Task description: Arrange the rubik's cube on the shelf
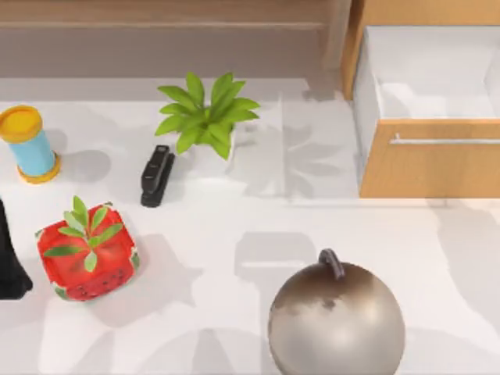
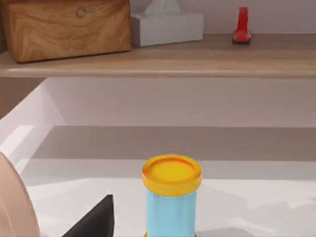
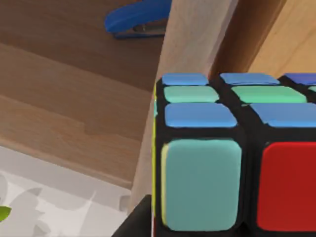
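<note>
Right wrist view: rubik's cube [image 3: 222,158] close against the camera, just beside the shelf's [image 3: 69,98] wooden upright; blue stapler [image 3: 138,19] lies on the board. Cannot tell how the right jaws stand. Left arm [image 1: 9,258] sits at the worktop's [image 1: 234,226] left edge.

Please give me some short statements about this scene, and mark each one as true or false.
1. The drawer of the cabinet is open. True.
2. The stapler on the table is red. False: it is black.
3. A potted plant stands near the stapler. True.
4. The tube with the yellow cap lies on its side. False: it stands upright.
5. The rubik's cube sits close before the right wrist camera, beside a wooden upright. True.
6. The shelf carries nothing. False: a wooden box, a tissue box and a red item stand on it.
</note>
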Tool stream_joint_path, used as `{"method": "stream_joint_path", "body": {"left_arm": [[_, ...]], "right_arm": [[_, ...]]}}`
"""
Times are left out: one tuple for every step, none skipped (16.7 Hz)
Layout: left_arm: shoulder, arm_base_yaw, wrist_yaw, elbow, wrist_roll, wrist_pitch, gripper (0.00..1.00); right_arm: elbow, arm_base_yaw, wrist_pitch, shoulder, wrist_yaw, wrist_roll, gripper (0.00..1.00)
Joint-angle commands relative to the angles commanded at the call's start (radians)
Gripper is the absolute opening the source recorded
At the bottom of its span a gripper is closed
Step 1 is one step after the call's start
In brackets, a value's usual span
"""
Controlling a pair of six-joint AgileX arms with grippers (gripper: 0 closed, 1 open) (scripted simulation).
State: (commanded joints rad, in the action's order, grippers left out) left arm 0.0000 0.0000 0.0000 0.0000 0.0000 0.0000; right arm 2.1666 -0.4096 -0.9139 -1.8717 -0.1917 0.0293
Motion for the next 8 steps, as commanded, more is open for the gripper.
{"method": "stream_joint_path", "body": {"left_arm": [[0.000,0.000,0.000,0.000,0.000,0.000,1.00],[0.000,0.000,0.000,0.000,0.000,0.000,1.00],[0.000,0.000,0.000,0.000,0.000,0.000,1.00],[0.000,0.000,0.000,0.000,0.000,0.000,1.00],[0.000,0.000,0.000,0.000,0.000,0.000,1.00],[0.000,0.000,0.000,0.000,0.000,0.000,1.00],[0.000,0.000,0.000,0.000,0.000,0.000,1.00],[0.000,0.000,0.000,0.000,0.000,0.000,1.00]], "right_arm": [[-0.015,-0.028,0.077,0.039,-0.021,0.008,0.00],[-0.030,-0.055,0.162,0.073,-0.044,0.016,0.00],[-0.044,-0.082,0.250,0.103,-0.068,0.024,0.00],[-0.059,-0.109,0.342,0.129,-0.093,0.031,0.00],[-0.073,-0.135,0.438,0.149,-0.119,0.038,0.00],[-0.088,-0.161,0.536,0.165,-0.145,0.044,0.00],[-0.104,-0.185,0.637,0.178,-0.172,0.049,0.00],[-0.120,-0.208,0.739,0.184,-0.201,0.053,0.00]]}}
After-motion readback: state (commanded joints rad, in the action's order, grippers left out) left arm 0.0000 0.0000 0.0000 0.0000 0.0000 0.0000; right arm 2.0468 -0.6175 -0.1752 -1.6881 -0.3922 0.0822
